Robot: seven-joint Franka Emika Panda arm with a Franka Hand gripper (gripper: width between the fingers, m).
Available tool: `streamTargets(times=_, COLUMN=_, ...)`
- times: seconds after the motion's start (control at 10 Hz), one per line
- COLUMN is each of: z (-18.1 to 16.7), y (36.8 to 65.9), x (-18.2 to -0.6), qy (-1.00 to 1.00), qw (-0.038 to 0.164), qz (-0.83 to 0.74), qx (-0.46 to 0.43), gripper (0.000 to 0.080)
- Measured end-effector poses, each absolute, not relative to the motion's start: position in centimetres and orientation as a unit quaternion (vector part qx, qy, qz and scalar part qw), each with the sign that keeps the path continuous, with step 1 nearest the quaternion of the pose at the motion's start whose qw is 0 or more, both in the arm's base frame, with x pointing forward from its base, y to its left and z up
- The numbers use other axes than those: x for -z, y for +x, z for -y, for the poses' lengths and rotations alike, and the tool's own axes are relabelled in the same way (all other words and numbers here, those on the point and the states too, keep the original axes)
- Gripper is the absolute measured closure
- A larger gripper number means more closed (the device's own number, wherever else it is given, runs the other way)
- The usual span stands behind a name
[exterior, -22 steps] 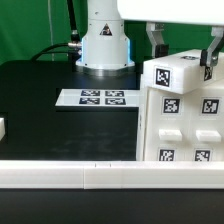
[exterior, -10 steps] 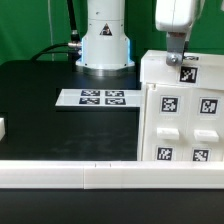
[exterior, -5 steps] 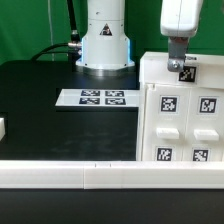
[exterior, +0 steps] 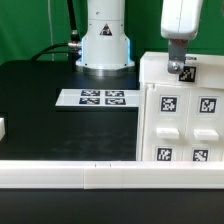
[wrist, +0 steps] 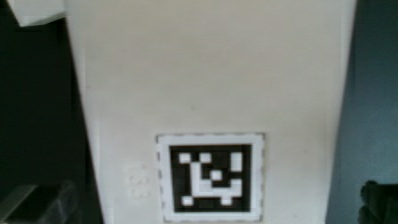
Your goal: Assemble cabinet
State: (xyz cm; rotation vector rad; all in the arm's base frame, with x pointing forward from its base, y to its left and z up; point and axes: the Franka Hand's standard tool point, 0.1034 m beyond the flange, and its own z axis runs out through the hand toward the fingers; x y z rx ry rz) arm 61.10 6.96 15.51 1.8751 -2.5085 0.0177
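White plastic: the cabinet (exterior: 182, 115), thick walls, square black-and-white tags.
Place: black surface (exterior: 50, 110), exterior view's right, near side.
Pincer (exterior: 181, 66): at cabinet's far top edge; open.

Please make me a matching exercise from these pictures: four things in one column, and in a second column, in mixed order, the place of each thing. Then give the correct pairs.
Things:
1. cabinet
2. marker board
3. gripper
4. robot base

Places:
A. flat on the black table, in front of the robot base
B. at the top edge of the cabinet, by a tag
C. at the back, behind the marker board
D. on the exterior view's right, its tagged face toward the camera

Pairs: 1-D, 2-A, 3-B, 4-C
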Motion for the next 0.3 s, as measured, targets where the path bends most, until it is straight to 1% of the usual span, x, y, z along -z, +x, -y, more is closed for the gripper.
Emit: streamTargets(times=0.3, z=-6.97, y=61.09, x=-15.47, qy=0.599, qw=0.005, qz=0.801, qx=-0.006, gripper=0.0002)
